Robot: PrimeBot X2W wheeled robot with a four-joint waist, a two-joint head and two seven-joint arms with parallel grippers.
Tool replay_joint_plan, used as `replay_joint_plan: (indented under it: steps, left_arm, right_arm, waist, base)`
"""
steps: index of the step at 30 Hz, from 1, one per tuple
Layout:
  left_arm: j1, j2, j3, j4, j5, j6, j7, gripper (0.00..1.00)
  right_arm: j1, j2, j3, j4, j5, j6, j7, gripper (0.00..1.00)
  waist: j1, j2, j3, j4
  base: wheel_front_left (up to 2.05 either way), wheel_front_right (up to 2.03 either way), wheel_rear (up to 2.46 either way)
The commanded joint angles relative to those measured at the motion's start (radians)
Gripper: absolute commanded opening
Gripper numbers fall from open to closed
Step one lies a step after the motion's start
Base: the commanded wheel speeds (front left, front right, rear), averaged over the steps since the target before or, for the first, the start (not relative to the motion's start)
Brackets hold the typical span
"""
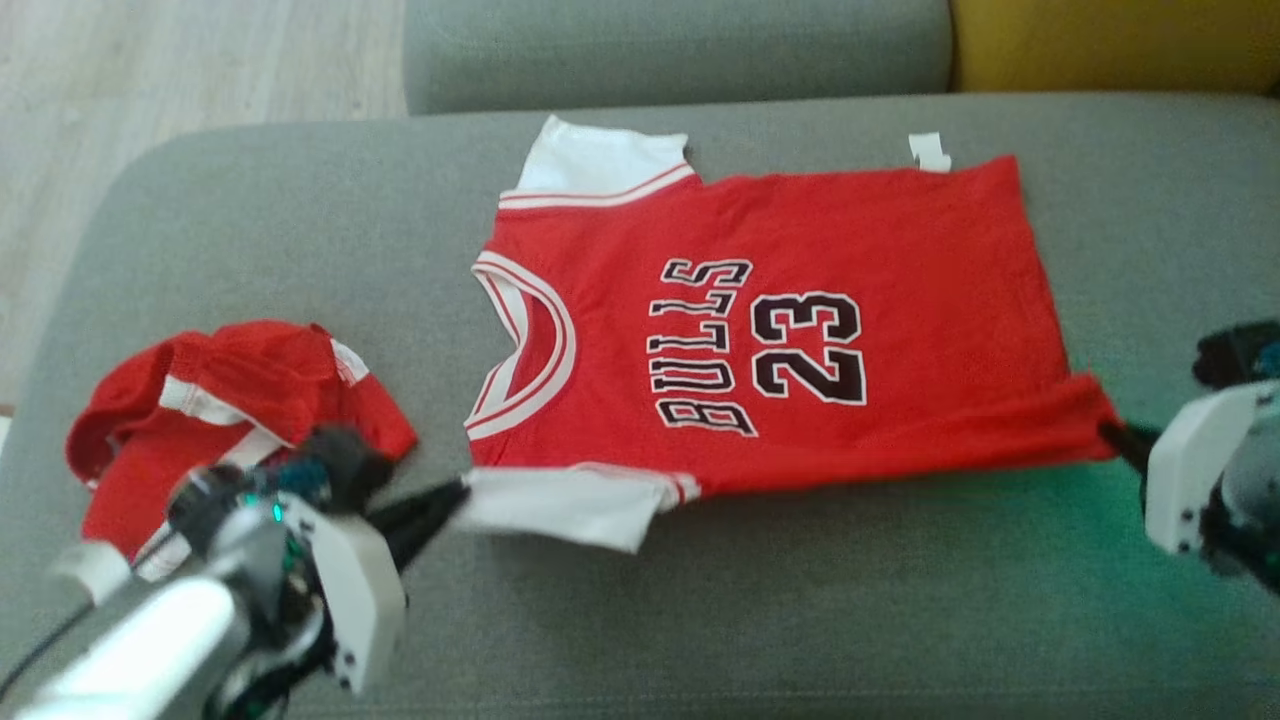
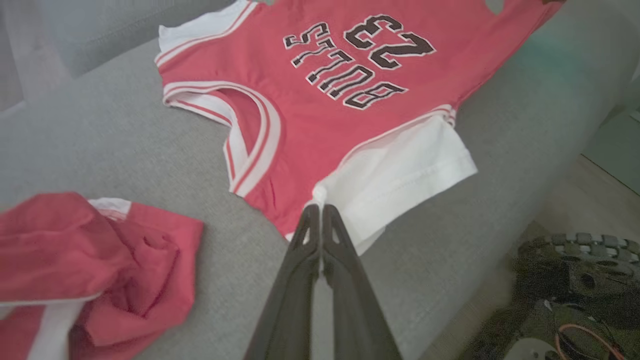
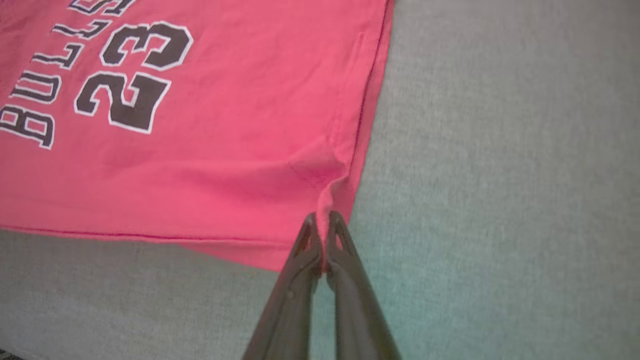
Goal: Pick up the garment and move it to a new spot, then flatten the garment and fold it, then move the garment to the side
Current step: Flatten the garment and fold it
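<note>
The garment [image 1: 800, 330] is a red jersey with white sleeves and "BULLS 23" in black, spread flat on the grey sofa seat, collar to the left. My left gripper [image 1: 458, 492] is shut on the near white sleeve's corner; the left wrist view shows its fingertips [image 2: 320, 207] pinching the garment [image 2: 350, 100] where red shoulder meets white sleeve. At the lower right, my right gripper [image 1: 1108, 432] is shut on the near hem corner. In the right wrist view the right gripper [image 3: 323, 216] holds a raised pinch of the garment [image 3: 200, 150].
A crumpled red and white piece of clothing [image 1: 230, 410] lies on the seat left of the jersey, beside my left arm. The sofa's backrest [image 1: 680, 50] runs behind, a yellow cushion [image 1: 1110, 40] at top right. Wooden floor [image 1: 150, 70] shows at upper left.
</note>
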Motion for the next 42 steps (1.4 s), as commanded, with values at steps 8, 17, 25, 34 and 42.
replay_joint_plan:
  steps: [8,17,25,34,42]
  left_arm:
    - [-0.263,0.019,0.027,0.105,0.028,-0.033,0.02,0.0]
    - [-0.434,-0.005,-0.077,0.243,0.056,-0.04,0.003,0.0]
    - [-0.588,-0.026,-0.222,0.376,0.046,-0.041,-0.052,0.21]
    - [-0.648,-0.133,-0.14,0.549,0.064,0.068,-0.323,1.0]
    - [-0.48,-0.24,0.066,0.48,-0.046,0.244,-0.522,1.0]
  right_arm:
    - [-0.119,-0.007,-0.026,-0.009,-0.092,-0.001,0.038,0.0]
    - [-0.212,0.025,-0.006,0.024,-0.154,-0.001,0.044,0.0]
    - [-0.301,0.054,0.034,0.075,-0.213,-0.001,-0.011,0.62]
    - [-0.339,0.136,-0.085,0.186,-0.271,-0.001,-0.328,1.0]
    - [-0.233,0.231,-0.229,0.158,-0.318,-0.001,-0.666,1.0]
  waist:
    - [0.0,-0.0001,0.098,-0.011]
    - [0.0,-0.0001,0.165,-0.026]
    - [0.0,-0.0001,0.208,-0.038]
    - [0.0,-0.0001,0.199,-0.044]
    - [0.0,-0.0001,0.11,-0.036]
  base:
    - [0.0,0.0,0.0]
    - [0.0,0.0,0.0]
    - [0.0,0.0,0.0]
    - [0.0,0.0,0.0]
    - [0.0,0.0,0.0]
